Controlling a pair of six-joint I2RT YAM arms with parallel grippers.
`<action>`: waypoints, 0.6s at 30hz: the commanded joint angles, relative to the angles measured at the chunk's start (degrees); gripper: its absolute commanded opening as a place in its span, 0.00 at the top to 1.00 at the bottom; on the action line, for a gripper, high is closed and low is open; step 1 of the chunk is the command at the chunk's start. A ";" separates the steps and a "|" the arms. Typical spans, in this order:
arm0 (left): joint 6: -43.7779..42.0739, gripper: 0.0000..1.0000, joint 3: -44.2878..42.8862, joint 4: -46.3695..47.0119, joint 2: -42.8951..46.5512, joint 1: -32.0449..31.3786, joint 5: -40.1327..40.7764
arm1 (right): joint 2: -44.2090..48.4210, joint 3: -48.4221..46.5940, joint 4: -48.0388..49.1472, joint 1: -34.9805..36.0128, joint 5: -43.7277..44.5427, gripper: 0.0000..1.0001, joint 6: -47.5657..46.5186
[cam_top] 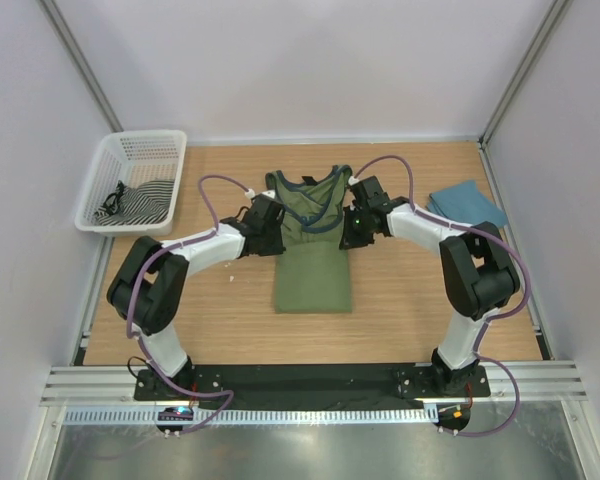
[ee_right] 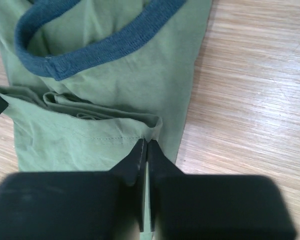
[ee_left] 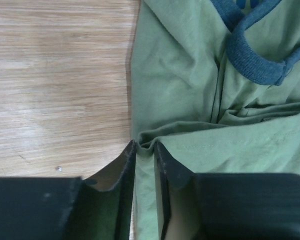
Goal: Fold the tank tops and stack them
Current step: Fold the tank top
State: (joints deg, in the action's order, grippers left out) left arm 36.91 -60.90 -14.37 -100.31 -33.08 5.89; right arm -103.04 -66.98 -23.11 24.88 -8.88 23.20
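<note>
- While the olive-green tank top (cam_top: pixel 313 275) lies mid-frame, the left gripper (ee_left: pixel 145 146) pinches its hem, jaws narrow.
- The right gripper (ee_right: pixel 147 145) pinches the hem too.
- The teal-blue tank top (cam_top: pixel 465 203) sits at right.

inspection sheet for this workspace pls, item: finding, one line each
surface: wooden table, bare wood around the cloth
job's things: olive-green tank top mid-table, its hem folded up across its middle, navy-trimmed neck toward the far edge; teal-blue tank top folded, far right
clutter: white basket far left, striped cloth inside it
grippers: left gripper and right gripper each shut on the olive-green tank top's folded hem, one at each side
cables: purple cables loop off both wrists
surroundings: white walls, metal frame posts, metal rail at the near edge
</note>
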 commanded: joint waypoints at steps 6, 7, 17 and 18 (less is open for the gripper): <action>-2.01 1.00 -3.61 -0.57 0.99 0.21 -0.35 | 0.91 -2.63 -0.09 -0.28 -0.70 0.99 -0.96; -2.10 1.00 -3.43 -0.74 1.52 0.21 -0.18 | 1.35 -2.45 -0.26 -0.27 -0.52 0.99 -0.88; -1.92 1.00 -4.04 -2.59 7.06 0.30 -0.35 | 7.77 -1.83 -1.93 -0.36 0.54 0.99 -0.79; -1.92 1.00 -4.22 -2.94 7.76 0.30 -0.27 | 8.03 -2.19 -2.20 -0.28 0.62 0.99 -0.88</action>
State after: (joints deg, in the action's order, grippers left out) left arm 35.51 -62.74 -16.69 -96.01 -33.08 5.48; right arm -98.87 -67.40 -25.17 24.88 -9.06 22.76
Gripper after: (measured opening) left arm 0.006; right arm 0.027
